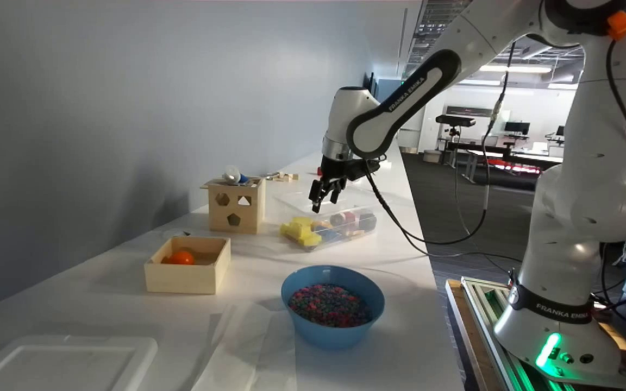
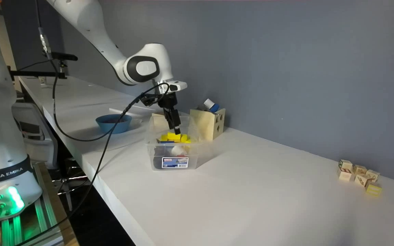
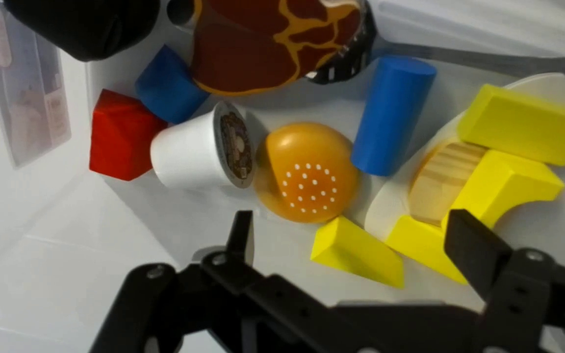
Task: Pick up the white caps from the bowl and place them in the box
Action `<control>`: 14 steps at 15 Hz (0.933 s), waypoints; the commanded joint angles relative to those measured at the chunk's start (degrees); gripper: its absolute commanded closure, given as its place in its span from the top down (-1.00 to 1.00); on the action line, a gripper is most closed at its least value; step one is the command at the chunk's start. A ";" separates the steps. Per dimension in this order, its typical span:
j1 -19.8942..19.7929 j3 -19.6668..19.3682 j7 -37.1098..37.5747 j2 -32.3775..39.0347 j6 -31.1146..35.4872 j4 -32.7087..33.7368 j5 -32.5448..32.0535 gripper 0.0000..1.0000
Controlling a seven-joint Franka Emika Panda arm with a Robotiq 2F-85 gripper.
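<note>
Grey wall (image 1: 101, 92), dark floor (image 1: 436, 190)

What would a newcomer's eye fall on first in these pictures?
Probably the white robot arm comes first, its open gripper above a clear bin with bright yellow blocks. Next comes the blue bowl, low at the centre of an exterior view; the holed wooden box appears left of the bin there.

Clear bin (image 2: 193, 160) on table (image 2: 268, 205): yellow blks (image 3: 523, 125), blue cyl. (image 3: 393, 117), red blk (image 3: 124, 135), orange bun-shaped toy (image 3: 307, 171) w/ white dots. Blue bowl (image 1: 329, 338) in both ext. views; dark + reddish bits (image 1: 329, 305) in it. Low wood tray (image 1: 180, 278), orange rnd item (image 1: 181, 257) inside. White lid (image 1: 68, 366) lying flat. Pale sheet (image 1: 261, 347) by blue bowl. Sm. cubes (image 2: 361, 179) w/ markings, clustered nr wall (image 2: 303, 68).
</note>
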 commanded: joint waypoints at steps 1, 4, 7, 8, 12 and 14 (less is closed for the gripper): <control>-1.84 -3.04 -6.79 5.74 1.71 3.64 0.96 1.00; -3.34 -4.96 -12.63 9.28 3.28 4.70 2.80 0.97; -4.86 -5.89 -16.68 11.77 4.29 5.65 4.54 0.78; -5.37 -6.01 -17.95 11.80 4.82 5.60 5.22 0.86; -3.58 -5.16 -15.80 6.96 3.25 2.60 5.89 1.00; -2.95 -4.75 -15.24 5.23 2.55 1.90 6.90 1.00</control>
